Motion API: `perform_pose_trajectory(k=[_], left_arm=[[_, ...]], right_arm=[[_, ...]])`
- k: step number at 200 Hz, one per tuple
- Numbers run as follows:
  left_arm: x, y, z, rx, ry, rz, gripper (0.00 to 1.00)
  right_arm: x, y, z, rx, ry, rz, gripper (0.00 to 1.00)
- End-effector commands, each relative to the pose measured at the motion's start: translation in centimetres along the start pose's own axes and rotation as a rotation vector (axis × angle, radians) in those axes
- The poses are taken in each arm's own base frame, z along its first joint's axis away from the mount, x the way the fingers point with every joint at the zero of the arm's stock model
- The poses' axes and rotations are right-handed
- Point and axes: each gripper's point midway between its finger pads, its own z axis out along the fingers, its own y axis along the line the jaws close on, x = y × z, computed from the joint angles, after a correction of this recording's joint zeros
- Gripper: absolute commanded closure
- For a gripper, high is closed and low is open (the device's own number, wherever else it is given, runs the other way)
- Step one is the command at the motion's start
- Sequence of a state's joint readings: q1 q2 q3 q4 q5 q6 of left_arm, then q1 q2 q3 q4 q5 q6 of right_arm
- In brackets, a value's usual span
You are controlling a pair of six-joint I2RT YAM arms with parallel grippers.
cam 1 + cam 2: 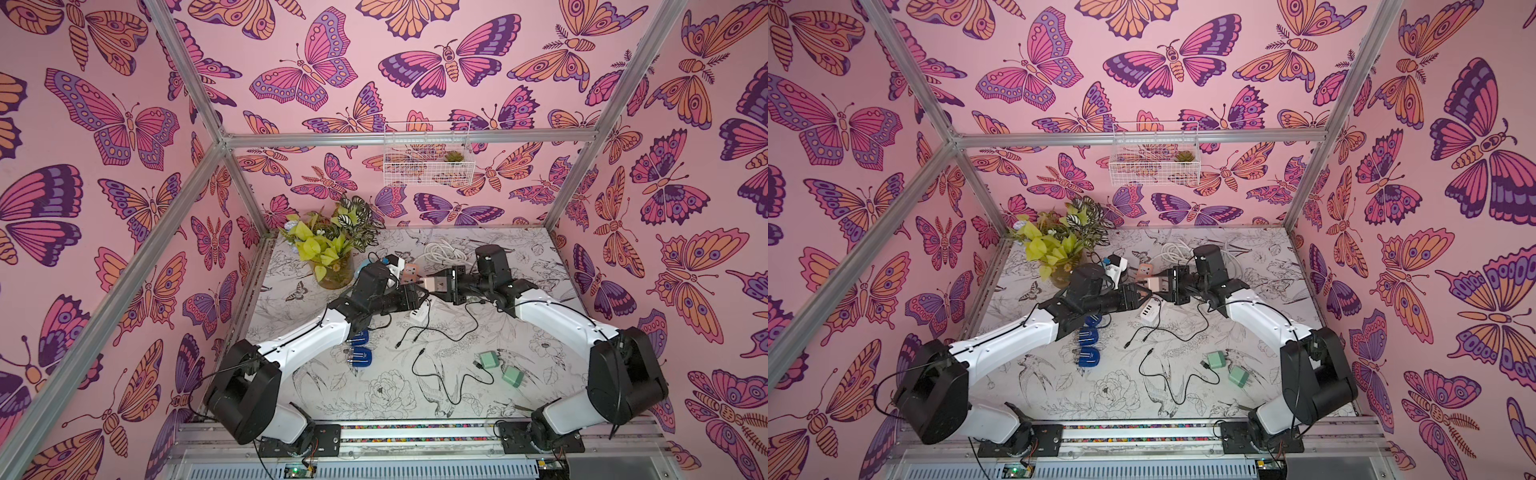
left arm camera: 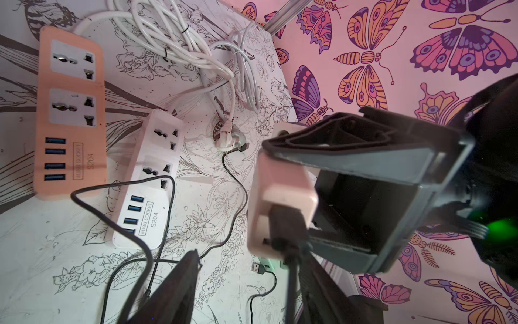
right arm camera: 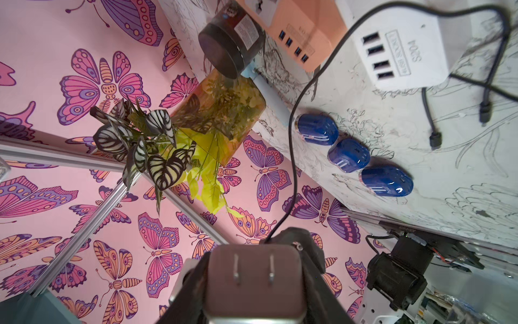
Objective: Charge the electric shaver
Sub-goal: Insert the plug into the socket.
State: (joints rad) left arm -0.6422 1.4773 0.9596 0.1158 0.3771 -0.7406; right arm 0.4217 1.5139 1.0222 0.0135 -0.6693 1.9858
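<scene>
Right fingers (image 2: 350,157) clamp the pink wall adapter (image 2: 280,193) above the desk (image 2: 56,252), prongs facing the right wrist camera. Left fingers (image 2: 173,289) stand partly apart; one touches the black USB plug (image 2: 284,221) at the adapter's port. A white device, apparently the shaver (image 1: 395,265), sits partly hidden behind the left wrist, beside the orange power strip (image 1: 410,271).

Pink adapter (image 2: 280,196), black cable (image 2: 284,224) plugged in, held aloft in the right gripper (image 1: 433,285)
</scene>
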Motion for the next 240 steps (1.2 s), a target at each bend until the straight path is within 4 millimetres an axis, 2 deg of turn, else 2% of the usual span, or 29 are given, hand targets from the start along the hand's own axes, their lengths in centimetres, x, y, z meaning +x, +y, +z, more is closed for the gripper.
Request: perform_pose_trajectory(k=[1,63,123,192,215,230,240], left_arm=[[-1.6,-1.6,0.4,0.053,-0.040,0.034,0.45],[-2.1,-1.6,0.5,0.058,-0.074,0.032,0.56],[-1.6,-1.2,0.8,0.051,-0.061,0.025,0.69],[-1.7,-1.2,1.4,0.047,-0.057,0.033,0.77],[-1.7,-1.2,1.5,0.046,-0.059,0.039,0.77],[-1.6,-1.3,1.5,0.047,-0.055,0.040,0.66],[-1.6,-1.2,1.6,0.047,-0.054,0.040,0.65]], right_arm=[[0.9,0.4,0.2,-0.026,0.044,0.019,1.00],[0.9,-0.6,0.3,-0.018,0.055,0.045,1.00],[1.6,-0.2,0.8,-0.044,0.075,0.060,1.00],[2.2,-0.2,1.1,-0.059,0.095,0.080,1.00],[2.3,0.1,1.1,-0.069,0.098,0.083,1.00],[2.3,0.3,1.2,-0.074,0.100,0.082,1.00],[2.3,0.4,1.2,-0.076,0.100,0.083,1.00]])
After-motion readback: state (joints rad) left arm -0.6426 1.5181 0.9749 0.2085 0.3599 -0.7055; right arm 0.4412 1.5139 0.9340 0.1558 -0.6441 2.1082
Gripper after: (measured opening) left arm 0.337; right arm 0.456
